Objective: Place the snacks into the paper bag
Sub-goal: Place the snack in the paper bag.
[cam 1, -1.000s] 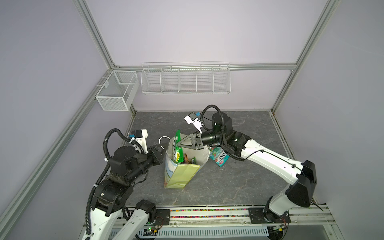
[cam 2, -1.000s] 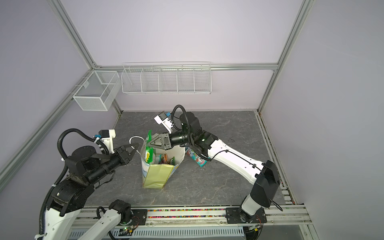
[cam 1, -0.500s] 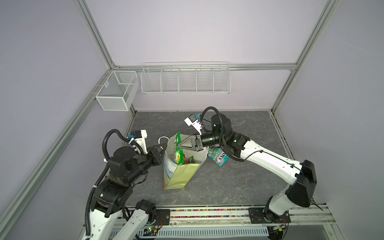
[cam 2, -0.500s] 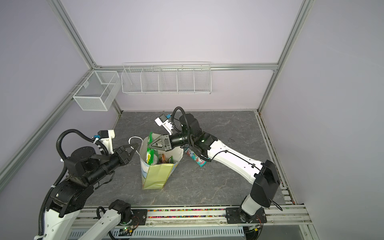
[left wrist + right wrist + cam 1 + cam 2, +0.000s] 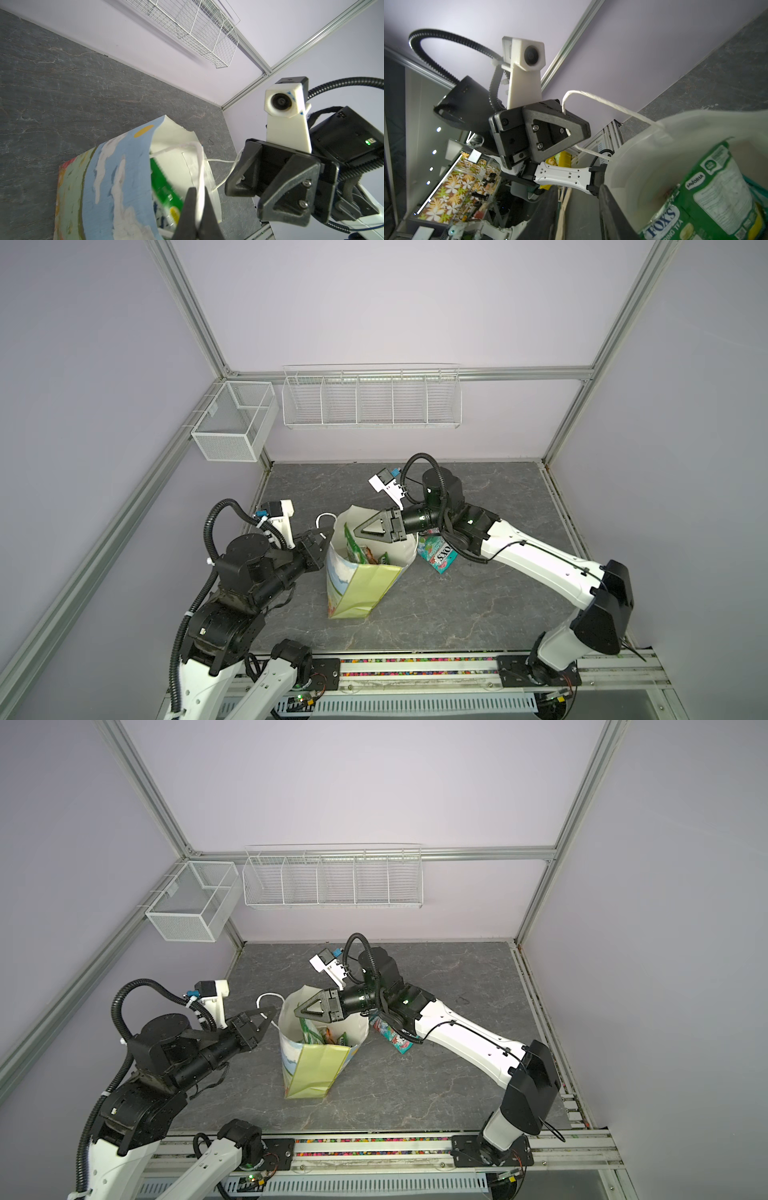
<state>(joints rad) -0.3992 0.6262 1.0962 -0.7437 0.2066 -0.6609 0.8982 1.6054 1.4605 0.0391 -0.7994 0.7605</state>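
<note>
Tall blue-white printed paper bag (image 5: pixel 365 585) stands open | right gripper (image 5: pixel 356 531) over its mouth, jaws part-open, empty | left gripper (image 5: pixel 328 535) clamped on white cord handle (image 5: pixel 200 164) | green glossy packet (image 5: pixel 720 187) inside bag | step: drop-in | next, likely: fetch teal packet (image 5: pixel 436 556) lying just beside bag.

— Anything different on your side?
— Yes. On my right gripper (image 5: pixel 355 529) the jaws now stand parted, and the green packet (image 5: pixel 353 545) no longer pokes above the rim of the paper bag (image 5: pixel 365 589); it leans inside.
</note>
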